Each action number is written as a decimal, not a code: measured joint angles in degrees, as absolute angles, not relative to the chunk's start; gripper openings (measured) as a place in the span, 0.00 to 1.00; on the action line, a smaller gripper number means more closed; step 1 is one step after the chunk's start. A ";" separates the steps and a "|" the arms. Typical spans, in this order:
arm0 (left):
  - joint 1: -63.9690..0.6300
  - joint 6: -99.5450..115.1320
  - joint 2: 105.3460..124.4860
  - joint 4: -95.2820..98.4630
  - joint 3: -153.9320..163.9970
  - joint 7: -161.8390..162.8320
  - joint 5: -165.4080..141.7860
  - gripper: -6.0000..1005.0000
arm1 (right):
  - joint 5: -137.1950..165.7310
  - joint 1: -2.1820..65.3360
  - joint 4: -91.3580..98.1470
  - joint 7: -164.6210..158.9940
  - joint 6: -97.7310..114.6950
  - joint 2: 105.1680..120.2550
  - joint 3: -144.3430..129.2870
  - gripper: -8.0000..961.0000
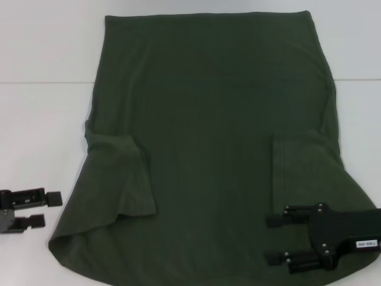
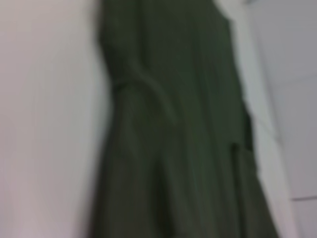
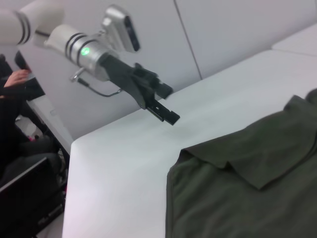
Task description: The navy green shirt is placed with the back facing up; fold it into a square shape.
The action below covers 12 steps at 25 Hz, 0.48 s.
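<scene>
Navy green shirt point(image 1: 208, 149) fills centre frame, sleeves folded inward; left gripper point(image 1: 52, 208) lower left and right gripper point(image 1: 275, 238) lower right both spread apart, empty.

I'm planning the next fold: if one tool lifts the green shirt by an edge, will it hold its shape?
Probably not. The navy green shirt looks floppy: its folded-in sleeves lie limp and its edges ripple. It is far bigger than the right tool, so a single-point lift would likely sag and drag.
</scene>
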<state>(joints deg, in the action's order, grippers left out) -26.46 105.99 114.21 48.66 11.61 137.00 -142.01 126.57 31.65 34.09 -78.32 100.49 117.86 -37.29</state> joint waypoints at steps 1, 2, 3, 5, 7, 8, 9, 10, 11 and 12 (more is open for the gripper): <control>-26.71 105.29 114.09 48.67 11.62 138.11 -143.35 0.89 | 126.57 31.63 34.15 -77.23 100.20 118.23 -37.35 0.87; -26.98 104.58 113.99 48.68 11.74 139.17 -144.58 0.89 | 126.57 31.64 34.33 -76.13 100.12 118.59 -37.37 0.87; -27.18 103.73 113.97 48.68 11.97 140.17 -146.13 0.89 | 126.56 31.66 34.45 -75.17 100.06 118.83 -37.37 0.87; -27.49 101.74 113.95 48.37 12.61 141.45 -148.63 0.89 | 126.53 31.69 34.51 -73.33 99.74 119.19 -37.37 0.87; -27.68 100.58 113.93 47.51 12.90 141.94 -149.52 0.89 | 126.52 31.72 34.32 -71.92 98.83 119.37 -37.58 0.87; -27.76 100.33 113.91 47.21 12.95 142.02 -149.63 0.89 | 126.53 31.75 34.25 -71.64 98.27 119.43 -38.02 0.87; -27.83 100.25 113.89 46.98 13.09 142.08 -149.71 0.89 | 126.53 31.76 34.22 -71.45 97.73 119.46 -38.50 0.87; -27.92 100.21 113.87 46.83 13.28 142.14 -149.78 0.89 | 126.53 31.76 34.22 -71.40 97.42 119.48 -38.91 0.87; -27.99 100.20 113.84 46.76 13.62 142.24 -149.86 0.89 | 126.53 31.76 34.26 -71.32 96.97 119.50 -39.42 0.87; -28.07 100.17 113.83 46.66 13.99 142.44 -149.90 0.89 | 126.53 31.75 34.36 -71.19 96.71 119.50 -39.81 0.87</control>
<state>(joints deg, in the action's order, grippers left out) -28.07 100.17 113.83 46.66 13.99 142.44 -149.90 126.53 31.75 34.36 -71.19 96.71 119.50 -39.81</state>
